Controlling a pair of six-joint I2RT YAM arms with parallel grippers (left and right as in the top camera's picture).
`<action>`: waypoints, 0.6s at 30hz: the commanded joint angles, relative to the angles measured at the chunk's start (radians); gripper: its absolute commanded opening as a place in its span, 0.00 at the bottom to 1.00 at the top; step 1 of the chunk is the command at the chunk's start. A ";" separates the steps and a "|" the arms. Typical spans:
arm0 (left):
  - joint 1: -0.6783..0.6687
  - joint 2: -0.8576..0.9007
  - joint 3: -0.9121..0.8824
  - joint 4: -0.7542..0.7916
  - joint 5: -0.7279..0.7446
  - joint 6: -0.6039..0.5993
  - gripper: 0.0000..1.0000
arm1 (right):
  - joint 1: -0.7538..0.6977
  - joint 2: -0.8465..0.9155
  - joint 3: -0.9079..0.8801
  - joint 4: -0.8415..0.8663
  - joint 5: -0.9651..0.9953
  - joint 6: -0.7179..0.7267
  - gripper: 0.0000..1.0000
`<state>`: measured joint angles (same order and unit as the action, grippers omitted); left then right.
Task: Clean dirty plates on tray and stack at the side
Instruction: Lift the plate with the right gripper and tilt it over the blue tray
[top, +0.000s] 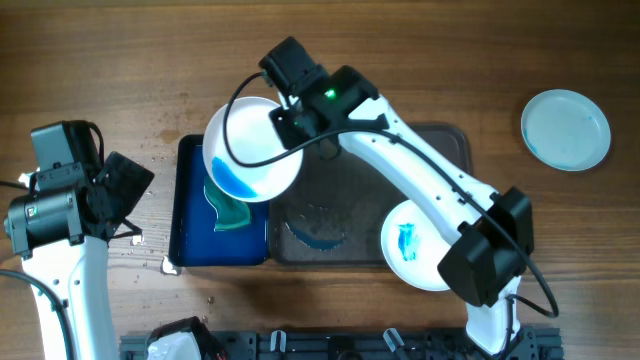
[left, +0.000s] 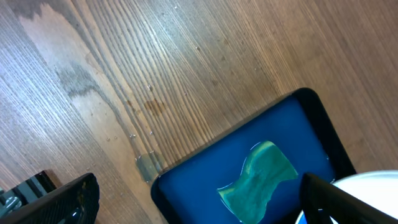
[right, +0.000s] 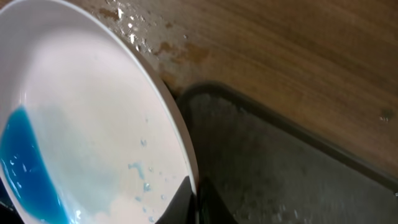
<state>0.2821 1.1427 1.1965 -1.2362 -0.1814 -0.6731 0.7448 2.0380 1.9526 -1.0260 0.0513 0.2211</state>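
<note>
You have 1 small bright blue rectangular tray (top: 195, 215) on the brown wooden table (top: 100, 60); 1 wavy teal sponge (top: 228, 212) lies inside it.

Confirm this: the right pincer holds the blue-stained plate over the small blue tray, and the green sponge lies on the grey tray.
One detail is wrong. The left wrist view shows the green sponge lying in the small blue tray, not on the grey tray. The rest stands: the right pincer holds the blue-stained plate over that blue tray.
</note>
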 joint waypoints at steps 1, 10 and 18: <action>0.010 -0.004 0.016 -0.008 0.005 0.042 1.00 | 0.034 0.008 0.038 0.029 0.115 -0.014 0.04; 0.055 -0.004 0.016 -0.014 0.025 0.041 1.00 | 0.113 0.008 0.038 0.084 0.355 -0.069 0.05; 0.057 -0.004 0.016 -0.016 0.028 0.041 1.00 | 0.209 0.008 0.038 0.154 0.668 -0.227 0.05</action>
<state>0.3298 1.1427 1.1965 -1.2507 -0.1650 -0.6479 0.9108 2.0388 1.9606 -0.8989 0.5037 0.1020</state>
